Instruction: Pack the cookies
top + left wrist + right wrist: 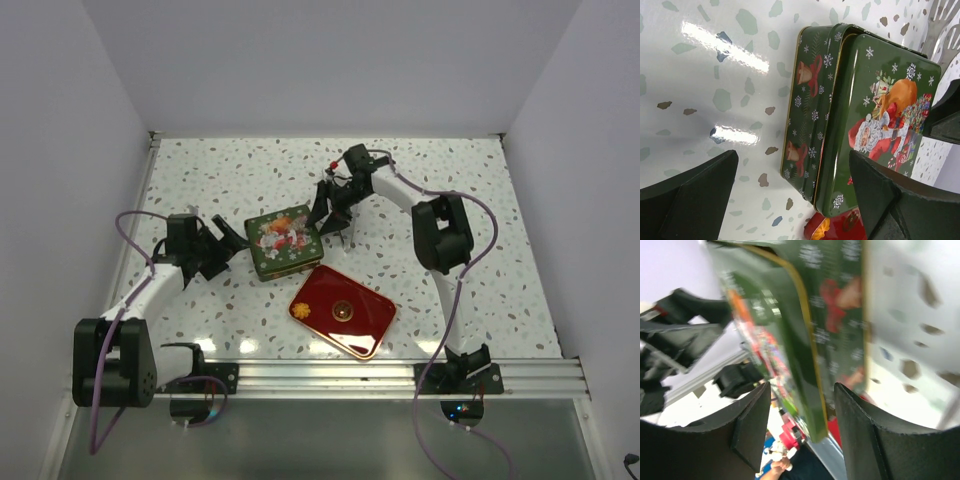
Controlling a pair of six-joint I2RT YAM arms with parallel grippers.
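Left of the tin (284, 241), your left gripper (228, 252) stood wide and empty. At its far-right corner, your right gripper (335, 228) straddled the lid edge, jaws parted, pinching nothing. Cookies (343, 311) lay on the tray (370, 318), just nearer than the tin. Suggest backing off straight, so the lid isn't dragged.

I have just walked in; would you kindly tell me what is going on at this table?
Two robot arms are at a green Christmas-printed metal tin, lid on. The right gripper has its fingers open astride the tin's right edge; the left gripper hovers wide open at its left side. An orange flower-shaped cookie and a dark round cookie lie on the glossy red tray, not yet packed.
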